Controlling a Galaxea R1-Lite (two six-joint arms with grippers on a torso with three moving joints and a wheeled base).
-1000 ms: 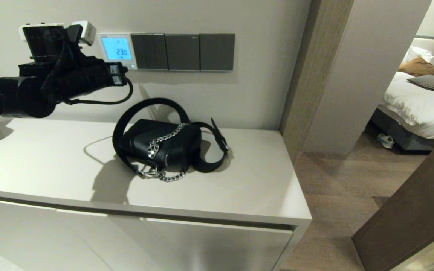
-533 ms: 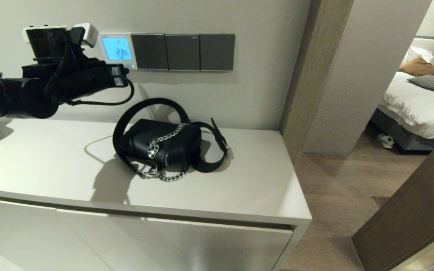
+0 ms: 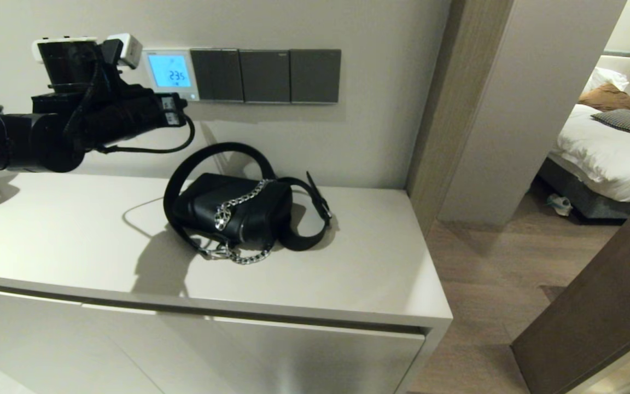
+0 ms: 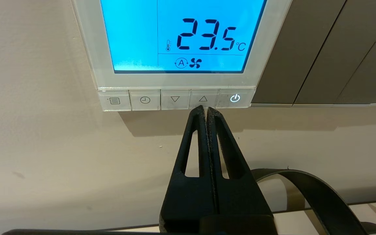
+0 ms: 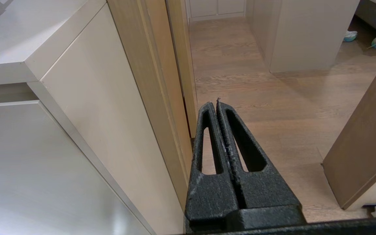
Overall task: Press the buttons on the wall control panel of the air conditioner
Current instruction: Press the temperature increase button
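Observation:
The white wall control panel (image 3: 169, 73) has a lit blue screen reading 23.5; it also shows in the left wrist view (image 4: 181, 80). Its row of pale buttons (image 4: 175, 99) runs along the lower edge, with a lit power button (image 4: 235, 98) at one end. My left gripper (image 4: 206, 109) is shut and empty, its tips at the lower edge of the up-arrow button (image 4: 203, 99); I cannot tell whether they touch it. In the head view the left gripper (image 3: 182, 102) sits at the panel's lower right corner. My right gripper (image 5: 216, 104) is shut and empty, low beside the cabinet.
Three dark grey switch plates (image 3: 266, 75) adjoin the panel on the right. A black handbag (image 3: 235, 210) with a chain and a strap lies on the white cabinet top (image 3: 63, 230) below. A doorway to a bedroom (image 3: 610, 137) opens at the right.
The screen reading has gone from 23.0 to 23.5. My left arm shifted slightly down and right a second ago and has held still since.

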